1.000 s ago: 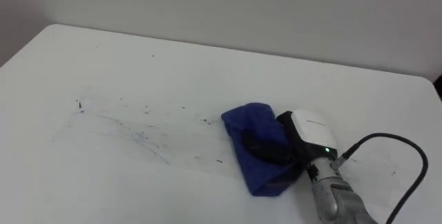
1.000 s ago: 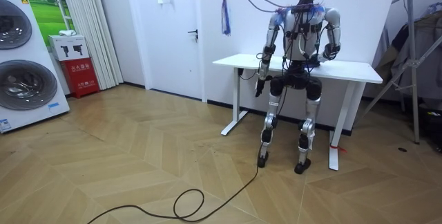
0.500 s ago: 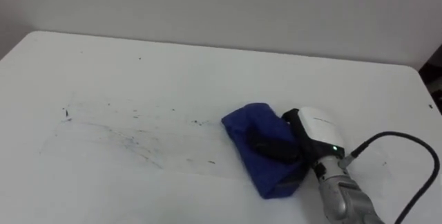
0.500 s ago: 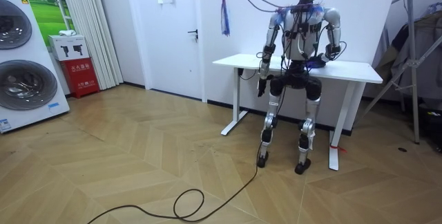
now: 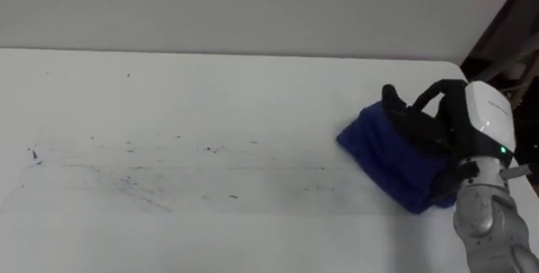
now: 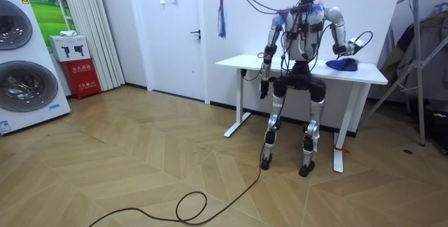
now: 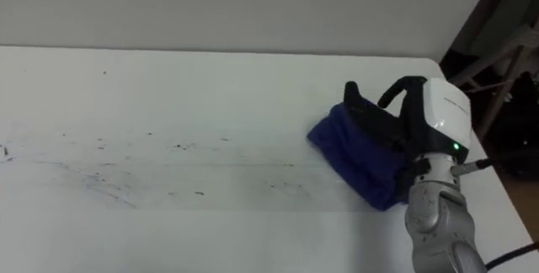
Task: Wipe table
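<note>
1. Position: the robot stands at the near side of the white table (image 5: 210,79); the blue cloth (image 5: 383,159) lies bunched on the tabletop near its right end, well apart from the dark marks (image 5: 126,180) that streak the surface to the left.

2. Hand state: the right hand (image 5: 459,121) is raised above the cloth; its fingers (image 5: 413,125) are in the air over the fabric, not wrapped round it; the thumb arches above. The left hand (image 6: 264,87) hangs by the robot's side, idle.

3. Step in hand (judged): between wiping strokes, with the hand lifted off the cloth.

4. Procedure: press flat and evenly so that the cloth travels with the palm; draw it leftward over the whole streaked band; overlap each pass.

5. Caution: the table's right edge is close; reverse before the cloth overhangs; a bunched cloth covers little, so spreading it should clean more per pass.
</note>
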